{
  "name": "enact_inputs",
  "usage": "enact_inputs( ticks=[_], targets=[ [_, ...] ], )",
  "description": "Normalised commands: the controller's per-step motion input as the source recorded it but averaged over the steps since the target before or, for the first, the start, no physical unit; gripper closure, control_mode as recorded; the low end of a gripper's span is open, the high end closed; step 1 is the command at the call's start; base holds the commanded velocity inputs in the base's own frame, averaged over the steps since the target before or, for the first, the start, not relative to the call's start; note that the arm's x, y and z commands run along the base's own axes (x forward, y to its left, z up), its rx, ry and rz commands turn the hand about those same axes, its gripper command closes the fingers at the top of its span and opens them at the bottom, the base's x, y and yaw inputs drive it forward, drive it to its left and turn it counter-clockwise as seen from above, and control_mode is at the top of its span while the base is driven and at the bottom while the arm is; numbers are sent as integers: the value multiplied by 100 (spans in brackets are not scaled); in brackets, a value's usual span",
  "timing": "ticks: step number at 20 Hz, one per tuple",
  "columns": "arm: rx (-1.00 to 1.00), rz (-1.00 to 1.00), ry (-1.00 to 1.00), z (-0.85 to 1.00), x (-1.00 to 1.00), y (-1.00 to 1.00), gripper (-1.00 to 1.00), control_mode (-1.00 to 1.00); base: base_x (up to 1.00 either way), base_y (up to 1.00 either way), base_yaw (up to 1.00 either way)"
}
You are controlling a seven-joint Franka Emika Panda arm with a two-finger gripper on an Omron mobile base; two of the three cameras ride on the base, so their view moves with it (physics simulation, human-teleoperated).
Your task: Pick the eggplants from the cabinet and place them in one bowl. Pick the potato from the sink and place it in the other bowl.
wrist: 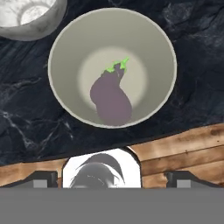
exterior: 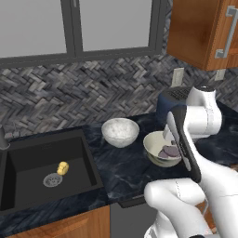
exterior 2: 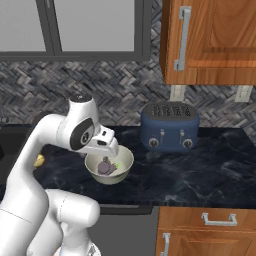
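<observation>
Two rear base views flanking the arm, sharing the cream bowl [exterior: 160, 148]; hand view straight down, close.

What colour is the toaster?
Dark blue toaster, clearest in the right base view.

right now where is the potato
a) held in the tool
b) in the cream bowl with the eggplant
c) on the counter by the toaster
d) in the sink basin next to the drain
d: the potato lies on the floor of the black sink just beside the round steel drain, while the cream bowl holds only eggplant.
</observation>
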Motion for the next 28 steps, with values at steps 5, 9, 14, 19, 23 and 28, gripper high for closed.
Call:
enact_inputs(
  ticks=[5, 9, 14, 19, 23, 28],
  targets=[
    [0, 6, -1, 22, -74, 11, -100, -100, 0, 0, 0],
    [0, 1, 0, 0, -8, 11, -100, -100, 0, 0, 0],
    [0, 0, 0, 0, 0, 0, -100, -100, 0, 0, 0],
    [0, 0, 0, 0, 0, 0, -100, -100, 0, 0, 0],
    [0, 0, 0, 0, -1, 0, -100, 100, -24, 2, 0],
    [0, 0, 0, 0, 0, 0, -100, 100, -45, 32, 2]
  ],
)
